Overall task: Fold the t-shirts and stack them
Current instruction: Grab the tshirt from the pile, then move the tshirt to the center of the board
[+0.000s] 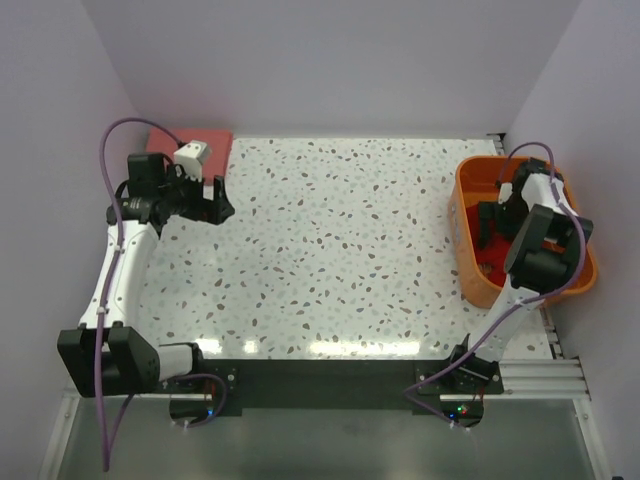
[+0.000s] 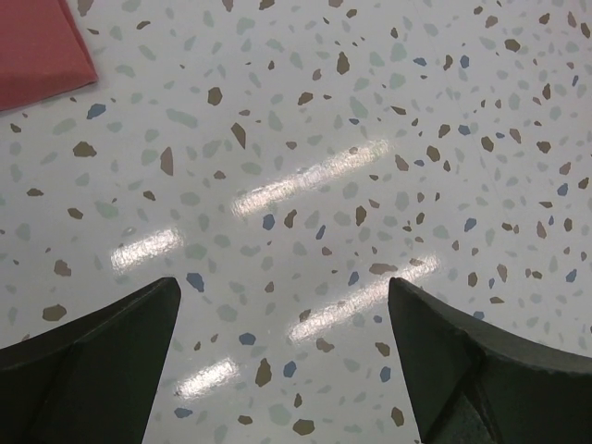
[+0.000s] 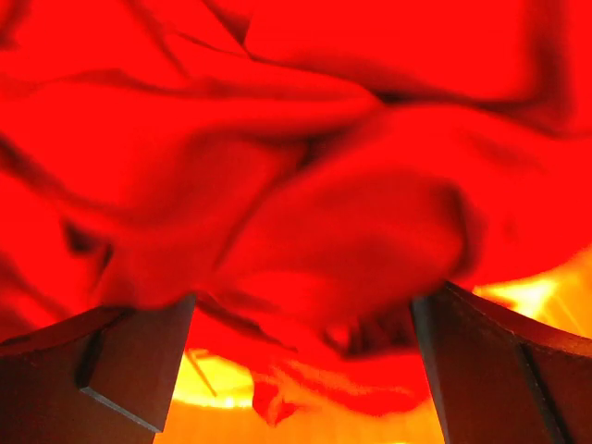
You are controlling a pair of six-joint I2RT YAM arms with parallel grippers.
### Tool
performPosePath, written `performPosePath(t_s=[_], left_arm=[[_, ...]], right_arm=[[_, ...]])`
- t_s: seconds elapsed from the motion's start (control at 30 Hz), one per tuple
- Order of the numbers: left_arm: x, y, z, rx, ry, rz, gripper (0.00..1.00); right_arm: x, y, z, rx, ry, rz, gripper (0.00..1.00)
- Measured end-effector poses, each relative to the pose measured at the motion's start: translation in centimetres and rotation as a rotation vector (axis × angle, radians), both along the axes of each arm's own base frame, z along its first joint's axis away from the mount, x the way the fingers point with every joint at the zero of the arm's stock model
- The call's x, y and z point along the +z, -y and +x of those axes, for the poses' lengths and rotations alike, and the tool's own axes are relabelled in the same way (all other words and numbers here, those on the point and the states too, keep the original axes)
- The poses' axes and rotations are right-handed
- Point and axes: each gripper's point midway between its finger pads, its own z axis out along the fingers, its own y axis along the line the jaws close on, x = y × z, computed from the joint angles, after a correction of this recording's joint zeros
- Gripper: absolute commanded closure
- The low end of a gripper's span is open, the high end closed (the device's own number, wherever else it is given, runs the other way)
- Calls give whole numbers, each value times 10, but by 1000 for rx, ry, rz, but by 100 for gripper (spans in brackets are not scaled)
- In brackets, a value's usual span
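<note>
Closest in, at the near edge of the table (image 1: 330, 240), sat the left arm's base (image 1: 190, 382). From it the arm reached toward the far left corner, where the left claw (image 1: 216, 200) hovered high over bare speckled tabletop, its jaws wide apart and nothing between them. Just behind it, against the back corner, lay a folded red t-shirt (image 1: 160, 137), flat and square-edged, which I took to be the start of the stack. Over on the right stood an orange basket (image 1: 466, 190), and the right claw (image 1: 497, 218) was down inside it, nose almost into a crumpled red t-shirt (image 3: 324, 185). Seen from that wrist, the jaws stood apart with folds of cloth bulging between and above them, not yet pinched. The shirt looked light, soft and thoroughly limp. I judged it would sag and trail when lifted rather than hold any shape, and a thin single layer might slide out of the fingers. The sensible place to take hold seemed to be one of the thick raised ridges on top of the heap. Once it was out on the table, a shoulder or hem corner would be better for spreading. How many shirts the basket held I could not tell.
</note>
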Motion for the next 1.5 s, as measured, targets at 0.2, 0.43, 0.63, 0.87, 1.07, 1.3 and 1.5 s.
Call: performPosePath(t_s=[0.2,0.43,0.63,0.87,1.07,1.3,1.5], left_arm=[[4,-3,9,10,7,9,0],[12,-2,11,7,25,6,0],[15,0,9,-2,30,-6,0],[37,-13,8,29,68,-71,0],[66,-38,18,63,108,-143,0],[74,-28,16,2,108,-191,0],[66,-25,14,-82,98,-165,0]], right_arm=[[-9,-4,-3,13,-19,20,58],[58,-10,15,36,148,57,100],[209,-32,49,137,593,62,100],[371,-119,46,338,1087,229,100],[435,-234,44,561,1274,505,100],[411,-326,26,712,1166,756,1],[304,-315,46,640,903,661,1]])
